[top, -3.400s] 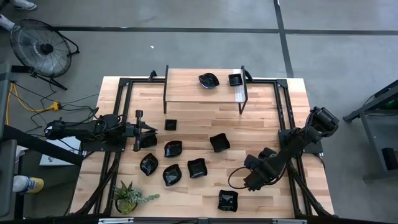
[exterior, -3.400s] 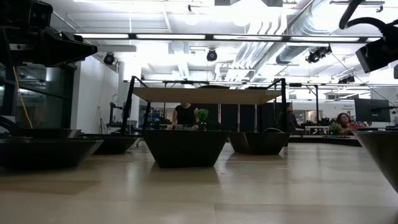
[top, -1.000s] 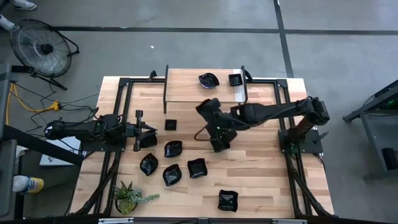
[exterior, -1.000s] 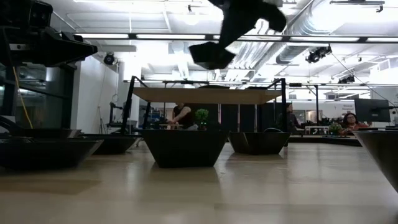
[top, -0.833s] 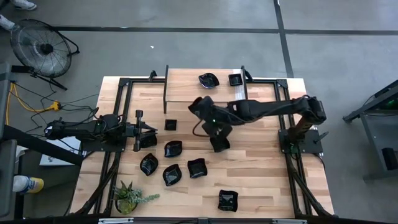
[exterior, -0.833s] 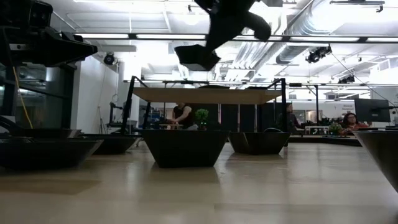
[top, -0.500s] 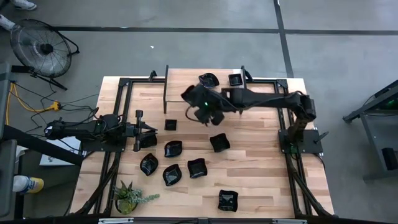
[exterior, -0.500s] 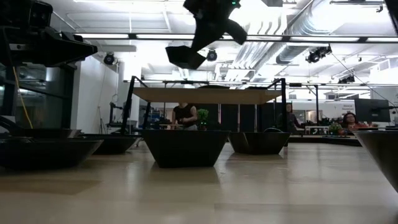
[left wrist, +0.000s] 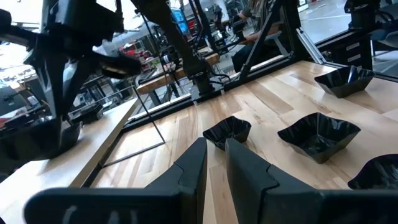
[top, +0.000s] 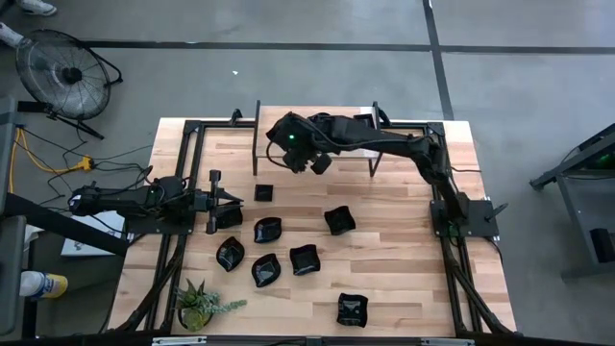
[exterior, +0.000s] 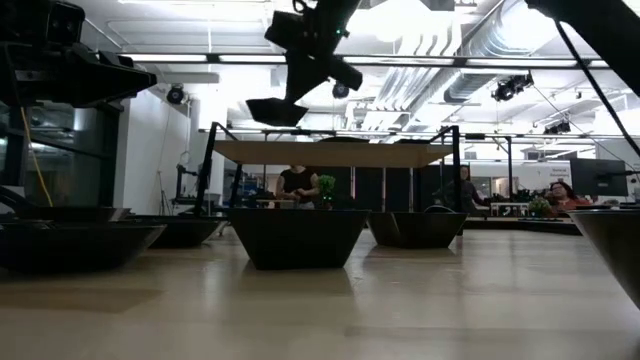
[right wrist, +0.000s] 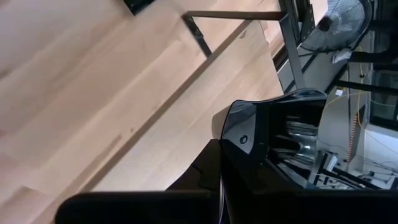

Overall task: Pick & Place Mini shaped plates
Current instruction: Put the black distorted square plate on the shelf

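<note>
The right tool (top: 285, 144) hangs over the left part of the raised shelf (top: 346, 144) at the far side of the desk (top: 404, 259), its arm stretched across from the right. Its fingers are closed on a small black plate (right wrist: 273, 140); the low view shows that plate (exterior: 277, 110) held in the air just above shelf height, tilted slightly. Two more plates sit on the shelf: a rounded one (top: 322, 124) and a small square one (top: 363, 123) to its right. The left tool (top: 235, 199) is held well above the left side of the desk, its fingers (left wrist: 249, 177) drawn to a narrow gap and holding nothing, with one plate (top: 229, 217) below it. The other plates lie on the desk's middle: a small square (top: 263, 193), a wavy one (top: 268, 230), a rounded-square one (top: 338, 220) to the right, three in a nearer row (top: 230, 254) (top: 265, 270) (top: 304, 259), and one (top: 353, 309) close to the near edge. A potted plant (top: 200, 306) stands at the near left corner.
</note>
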`<state>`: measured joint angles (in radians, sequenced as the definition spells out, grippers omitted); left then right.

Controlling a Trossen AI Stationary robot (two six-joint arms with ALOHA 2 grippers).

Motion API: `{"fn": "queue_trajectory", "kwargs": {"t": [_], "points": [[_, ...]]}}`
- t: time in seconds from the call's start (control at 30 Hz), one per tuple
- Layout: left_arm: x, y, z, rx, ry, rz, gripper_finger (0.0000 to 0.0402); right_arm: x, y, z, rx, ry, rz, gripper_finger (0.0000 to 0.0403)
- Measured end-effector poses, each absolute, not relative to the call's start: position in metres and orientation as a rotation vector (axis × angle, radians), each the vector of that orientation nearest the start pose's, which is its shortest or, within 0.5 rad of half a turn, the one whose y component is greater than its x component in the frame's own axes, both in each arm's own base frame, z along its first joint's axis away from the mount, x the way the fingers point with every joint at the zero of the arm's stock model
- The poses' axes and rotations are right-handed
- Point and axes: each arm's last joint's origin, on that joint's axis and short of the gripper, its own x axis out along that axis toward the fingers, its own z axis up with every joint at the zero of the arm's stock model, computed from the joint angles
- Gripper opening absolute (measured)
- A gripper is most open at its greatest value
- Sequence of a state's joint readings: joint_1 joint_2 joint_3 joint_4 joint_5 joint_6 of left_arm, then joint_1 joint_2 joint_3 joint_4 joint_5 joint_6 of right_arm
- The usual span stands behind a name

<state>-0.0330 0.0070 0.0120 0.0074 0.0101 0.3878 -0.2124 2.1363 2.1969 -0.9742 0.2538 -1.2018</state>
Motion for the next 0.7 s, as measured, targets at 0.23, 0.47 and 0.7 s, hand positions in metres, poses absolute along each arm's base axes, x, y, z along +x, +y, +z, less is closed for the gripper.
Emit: {"fn": "queue_trajectory", "kwargs": {"t": [0.23,0.47,0.7], "points": [[0.097,-0.004,0.168,0.388,-0.021,-0.04,0.0056,0.453,-0.123,0.316,-1.095,1.067,0.16,0.0],[0.097,-0.004,0.168,0.388,-0.021,-0.04,0.0056,0.451,-0.135,0.31,-1.067,1.051,0.171,0.0],[0.097,-0.004,0.168,0.388,-0.021,-0.04,0.0056,0.45,-0.14,0.311,-1.066,1.029,0.2,0.0]]}}
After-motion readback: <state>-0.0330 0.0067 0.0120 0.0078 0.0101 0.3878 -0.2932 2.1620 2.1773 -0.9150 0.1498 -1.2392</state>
